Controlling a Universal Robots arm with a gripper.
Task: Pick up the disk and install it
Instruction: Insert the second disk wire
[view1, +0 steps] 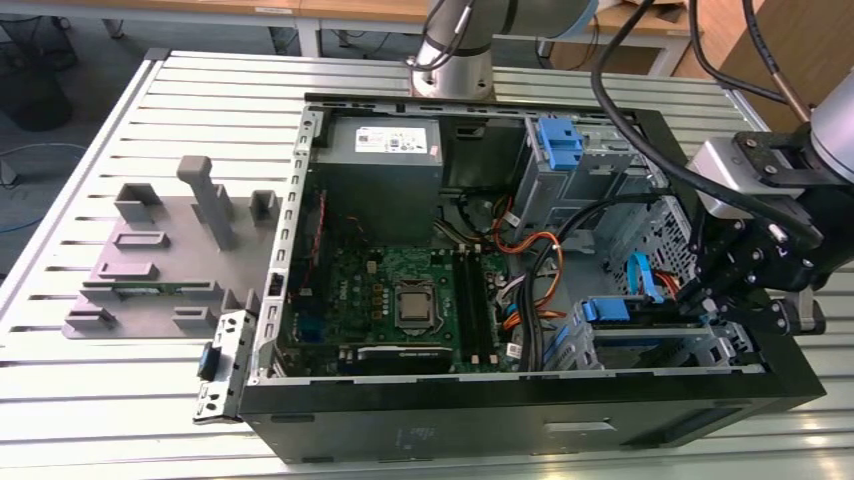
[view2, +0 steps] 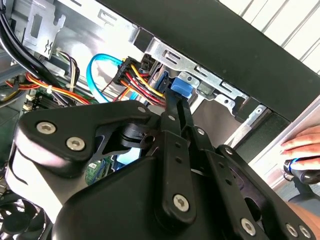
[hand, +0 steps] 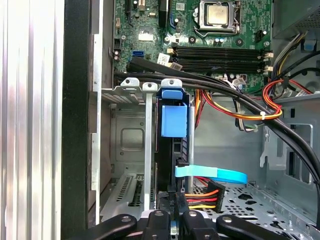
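Note:
The disk (hand: 172, 150) stands on edge in a slot of the metal drive cage (hand: 127, 135) inside the open computer case (view1: 534, 400). Its blue carrier tab (hand: 174, 119) faces the motherboard. In the exterior view that blue tab (view1: 607, 310) shows in the cage at the case's right. My gripper (hand: 172, 220) reaches into the case at the disk's cable end, its black fingers (hand: 159, 216) closed together. In the second wrist view the gripper (view2: 179, 102) narrows to the blue carrier (view2: 181, 89). A blue data cable (hand: 215, 175) and a power plug (hand: 202, 195) lie beside that end.
The motherboard (view1: 400, 300) and grey power-supply box (view1: 380, 140) fill the case's left. Thick black cables (hand: 215, 87) and coloured wires (hand: 240, 112) cross above the cage. A grey fixture (view1: 160, 260) lies on the slatted table. A person's hand (view2: 302, 145) rests outside the case.

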